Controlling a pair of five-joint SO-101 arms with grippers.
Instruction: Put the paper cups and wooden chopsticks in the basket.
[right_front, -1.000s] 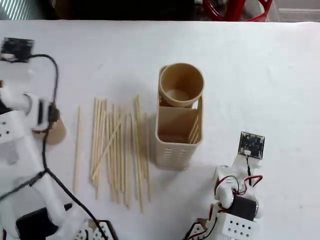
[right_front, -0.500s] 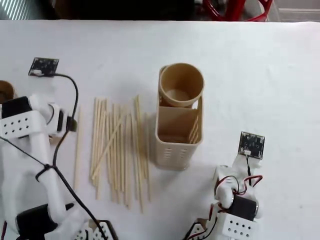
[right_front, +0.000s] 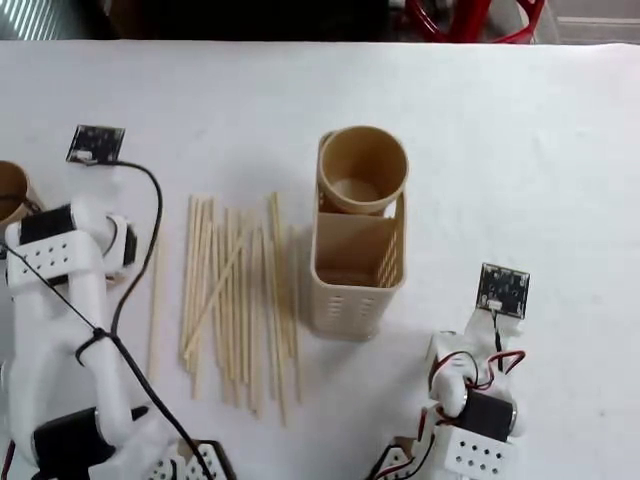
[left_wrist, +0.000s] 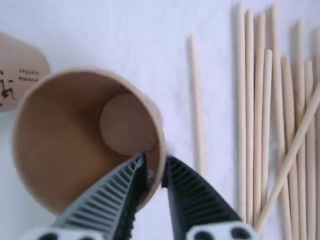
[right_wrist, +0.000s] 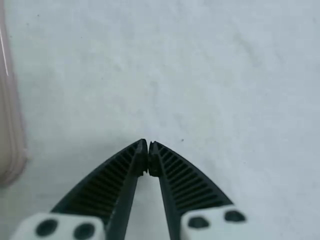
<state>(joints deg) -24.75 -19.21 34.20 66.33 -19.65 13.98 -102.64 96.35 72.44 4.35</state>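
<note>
Left gripper (left_wrist: 154, 164) clenched on the rim of a cup (left_wrist: 85, 140): one finger (left_wrist: 117, 197) inside the mouth, the other outside against the wall, the paper pinched between. Cup mouth turned toward the wrist camera, round bottom plain to see deep inside. Lifted or resting on the table (left_wrist: 125, 30): cannot tell.

Just beside that cup, on the side away from the sticks, a second cup (left_wrist: 20, 70) with print on its wall; touching or apart, cannot tell. On the gripper's other side, a lone stick (left_wrist: 196, 100) flat on the table, near the held rim but apart from it. Beyond the lone stick, the pile of sticks (left_wrist: 277, 100), mostly parallel, one slanted across the rest.

From above, left arm (right_front: 60, 265) at the table's left edge, with a cup mouth at the very border beside it; which of the two cups, cannot tell. Pile between that arm and the basket (right_front: 358, 275) at mid-table. Basket upright, split into two compartments; in the far one a third cup (right_front: 362, 172), upright, mouth up. All sticks outside the basket, the nearest just beside its left wall.

Right gripper (right_wrist: 148, 150) closed on nothing, tips touching, above bare table. Right arm (right_front: 470, 400) folded near the front edge, right of the basket, well apart from the sticks and the two left-side cups.
</note>
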